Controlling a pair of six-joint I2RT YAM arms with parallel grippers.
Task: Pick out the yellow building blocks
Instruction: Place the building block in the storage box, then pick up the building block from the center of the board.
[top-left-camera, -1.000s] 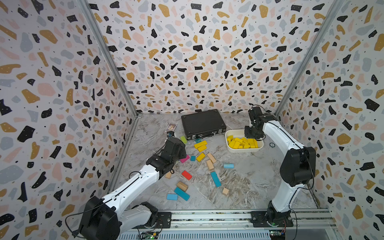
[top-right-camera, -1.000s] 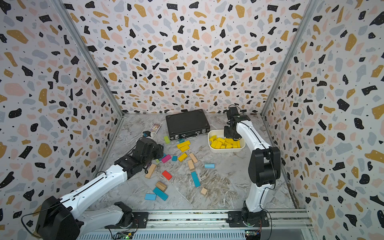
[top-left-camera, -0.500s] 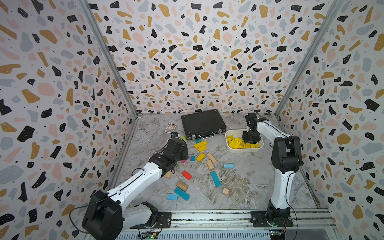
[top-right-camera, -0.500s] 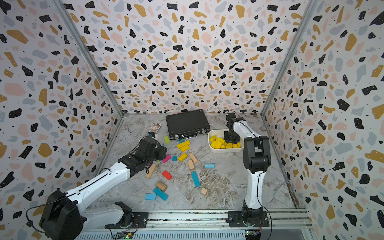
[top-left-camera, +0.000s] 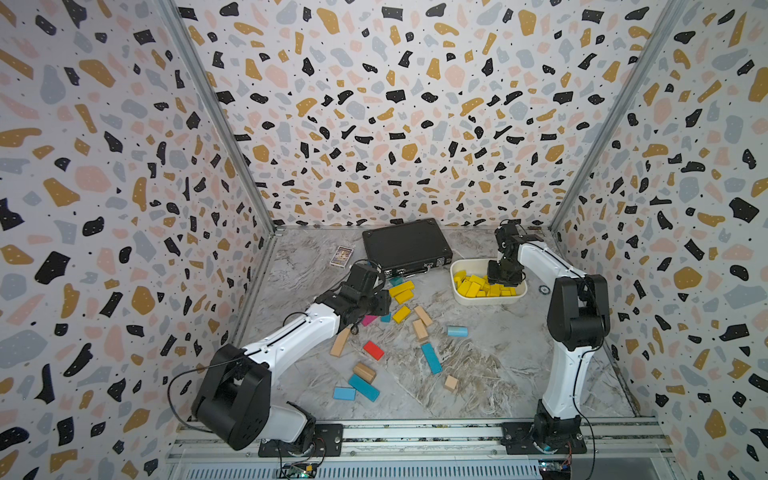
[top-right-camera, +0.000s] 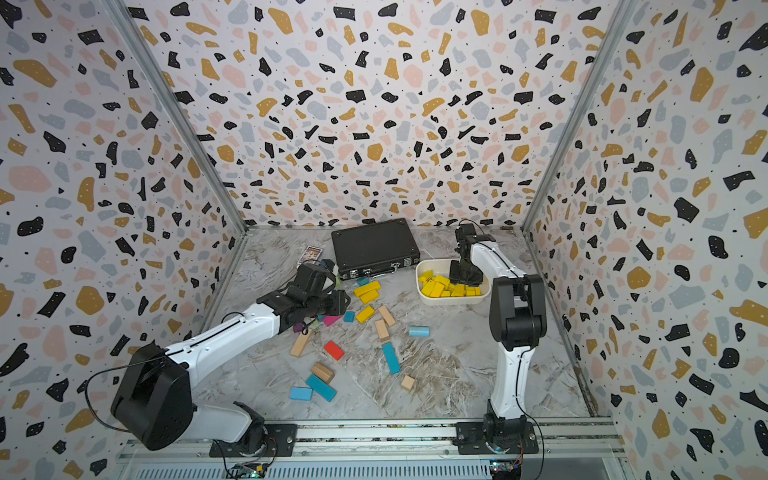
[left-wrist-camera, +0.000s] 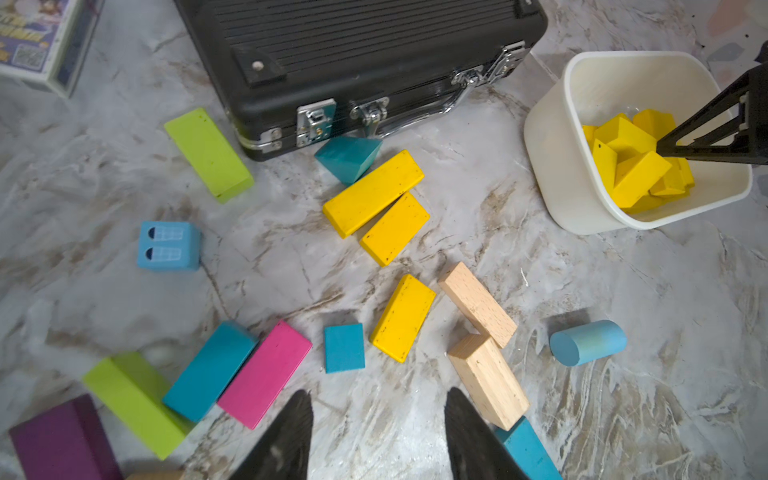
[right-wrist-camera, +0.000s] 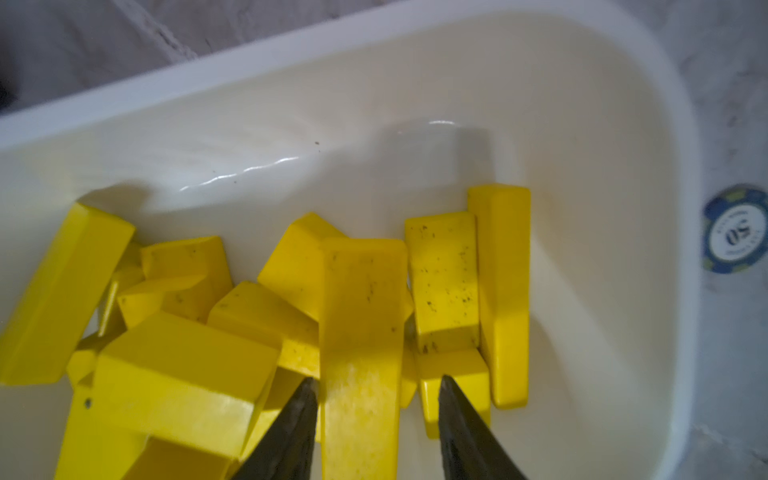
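release is what has just taken place on the right side: a second ago the right end effector (right-wrist-camera: 377, 379) was carried above the white tub (top-left-camera: 486, 300) with its jaws drawn closer, and it is now lowered into the tub with the jaws spread wider than the yellow bar (right-wrist-camera: 361, 316) that lies between them. a clear gap is seen between the bar and one jaw. whether the other jaw touches it cannot be told from the wrist view, so the bar is best taken as let go, rested on the heap of yellow building blocks (top-left-camera: 478, 286) already gathered in the tub. one more piece is thereby counted as sorted. the left end effector (left-wrist-camera: 378, 392) has been brought a little further over the bench (top-left-camera: 478, 353) in the same interval; its jaws are held partly apart and nothing is gripped between them. three yellow pieces are left on the bench ahead of it: a long yellow block (left-wrist-camera: 372, 193) and a shorter yellow block (left-wrist-camera: 394, 228) laid side by side and touching, near the black case (left-wrist-camera: 353, 62), and a lone yellow block (left-wrist-camera: 402, 318) set between a small teal block (left-wrist-camera: 344, 347) and a tan block (left-wrist-camera: 478, 303). the task is judged nearly done, with those three to be fetched, the lone one probably being the easiest for the left side.
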